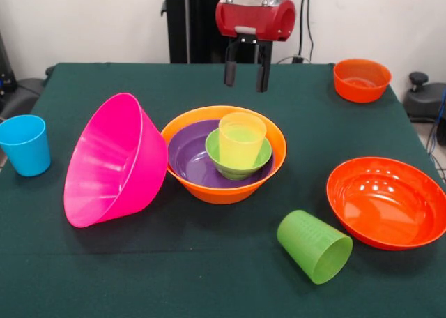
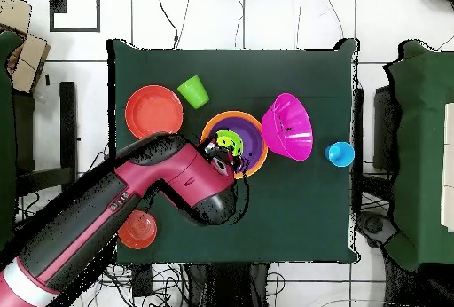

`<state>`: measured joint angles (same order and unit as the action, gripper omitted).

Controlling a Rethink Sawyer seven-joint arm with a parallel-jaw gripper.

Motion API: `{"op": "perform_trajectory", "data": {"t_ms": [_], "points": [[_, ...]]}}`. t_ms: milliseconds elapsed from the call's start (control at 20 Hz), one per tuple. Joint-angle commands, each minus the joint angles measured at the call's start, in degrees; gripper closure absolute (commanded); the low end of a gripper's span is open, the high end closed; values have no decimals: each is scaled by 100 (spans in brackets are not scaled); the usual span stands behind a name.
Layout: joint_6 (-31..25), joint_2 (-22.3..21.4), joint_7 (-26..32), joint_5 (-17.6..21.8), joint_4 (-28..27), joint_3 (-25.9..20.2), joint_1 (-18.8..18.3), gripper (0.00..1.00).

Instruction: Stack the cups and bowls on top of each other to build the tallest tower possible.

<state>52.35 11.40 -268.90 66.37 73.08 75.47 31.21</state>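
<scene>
The tower stands mid-table: a large orange bowl [image 1: 223,191] holds a purple bowl [image 1: 187,157], a small green bowl [image 1: 233,170] and an upright yellow cup [image 1: 242,138]. My gripper [image 1: 247,72] hangs open and empty above the back part of the tower. A large pink bowl [image 1: 111,161] is tipped on its side against the orange bowl's left. A blue cup [image 1: 26,145] stands upright at the far left. A lime green cup [image 1: 315,247] lies on its side at the front right. The darker green cup is out of view.
A wide shallow red-orange bowl [image 1: 387,203] sits at the right and a small orange bowl [image 1: 362,79] at the back right. In the overhead view my arm [image 2: 168,184] covers part of the tower, and the pink bowl [image 2: 293,128] and blue cup [image 2: 340,154] lie to its right.
</scene>
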Motion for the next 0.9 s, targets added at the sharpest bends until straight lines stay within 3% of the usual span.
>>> {"op": "perform_trajectory", "data": {"t_ms": [50,650,900], "points": [[353,577,-717,-162,-477,-432,186,0],[393,1477,-524,-289,-672,26,708,0],[332,1618,-423,-286,-823,22,846,0]]}}
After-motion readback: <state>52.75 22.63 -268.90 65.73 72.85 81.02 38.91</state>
